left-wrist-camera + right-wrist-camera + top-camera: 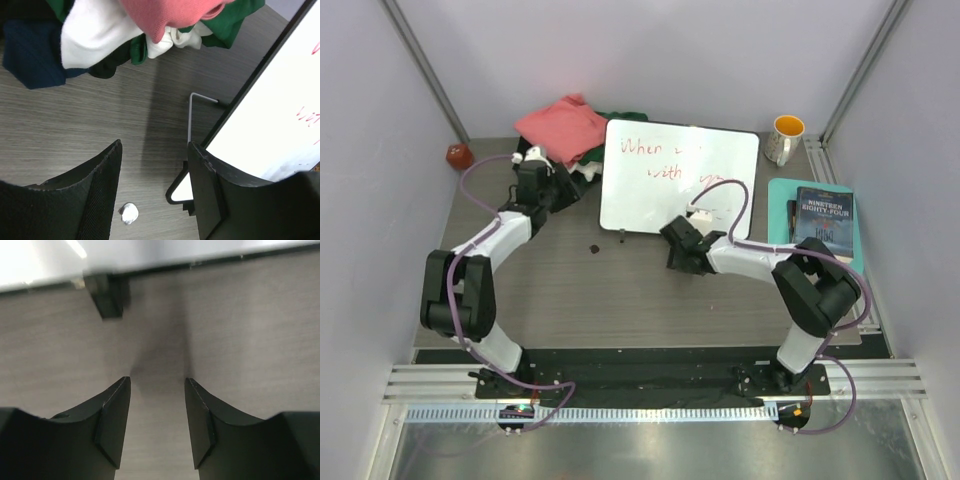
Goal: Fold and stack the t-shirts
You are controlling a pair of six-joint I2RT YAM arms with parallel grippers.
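The left hand [155, 150] is hovering spread and empty just short of the t-shirts [565, 125], which are lying in a crumpled heap at the far left of the worktop [620, 290], pink on top, beside the whiteboard [675, 190]. The cloth is looking soft, light and limp, likely to sag and drag its neighbours, so pinching a loose edge of the pink shirt [165, 17] seems best. The right hand [157, 385] is hanging spread and empty over the worktop just in front of the board.

White board [678, 175] with red writing mid-table, mug [785, 138] back right, book [823, 222] on teal mat [777, 200] — red round object [459, 155] back left
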